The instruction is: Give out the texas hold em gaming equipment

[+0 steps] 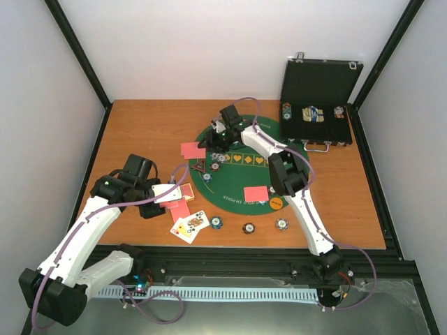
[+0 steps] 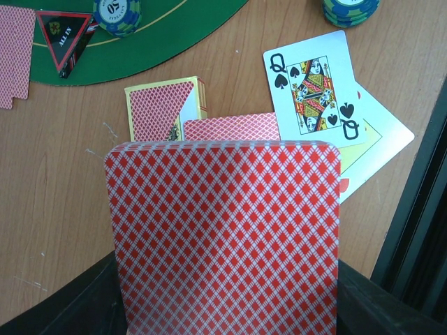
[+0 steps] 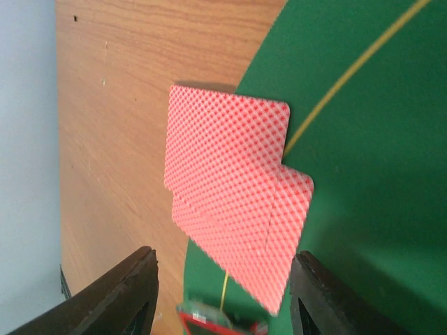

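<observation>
My left gripper (image 1: 159, 195) is shut on a red-backed card (image 2: 223, 237), held above the wood left of the green felt mat (image 1: 244, 178); its white face shows in the top view (image 1: 167, 193). Below it lie a card box (image 2: 164, 108), another red-backed card (image 2: 230, 128) and the face-up queen of spades (image 2: 314, 87). A dark red-edged triangle (image 2: 66, 38) and a chip (image 2: 117, 14) sit on the mat. My right gripper (image 3: 223, 307) is open and empty just above two overlapping red-backed cards (image 3: 237, 195) at the mat's left edge (image 1: 193, 149).
The open black case (image 1: 318, 105) stands at the back right with chips inside. One more red-backed card (image 1: 255, 194) and an orange disc (image 1: 276, 204) lie on the mat's near edge. Three chips (image 1: 248, 228) sit along the table's near edge.
</observation>
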